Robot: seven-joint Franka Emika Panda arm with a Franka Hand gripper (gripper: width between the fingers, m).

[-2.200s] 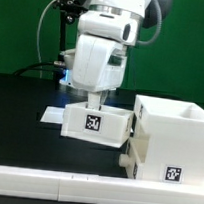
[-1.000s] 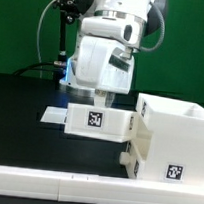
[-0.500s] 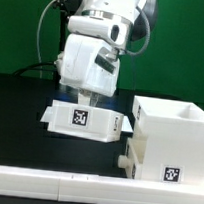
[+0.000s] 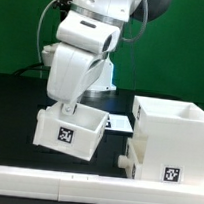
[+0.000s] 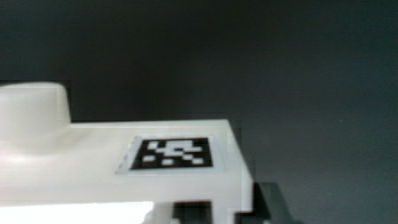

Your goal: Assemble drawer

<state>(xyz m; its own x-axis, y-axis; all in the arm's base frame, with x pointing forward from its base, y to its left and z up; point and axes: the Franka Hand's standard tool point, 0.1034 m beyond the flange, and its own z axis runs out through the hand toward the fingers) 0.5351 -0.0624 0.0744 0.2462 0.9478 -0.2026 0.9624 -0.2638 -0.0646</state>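
Observation:
My gripper (image 4: 69,105) is shut on a white knobbed drawer tray (image 4: 67,130) and holds it tilted above the black table, left of the white box housing (image 4: 173,124) in the exterior view. The tray shows a black-and-white tag (image 4: 63,136) on its front. A second tray (image 4: 155,165) sits under the housing with a tag on it. In the wrist view the held tray (image 5: 107,160) fills the near part, with its round knob (image 5: 32,112) and a tag (image 5: 175,153). A dark fingertip (image 5: 267,205) stands at the tray's edge.
The marker board (image 4: 115,123) lies flat on the black table behind the tray. A long white bar (image 4: 43,177) runs along the front edge of the table. A green wall stands behind the arm.
The arm has swung the tray toward the exterior view's left, away from the housing, and tilted it so its tagged face points down and forward.

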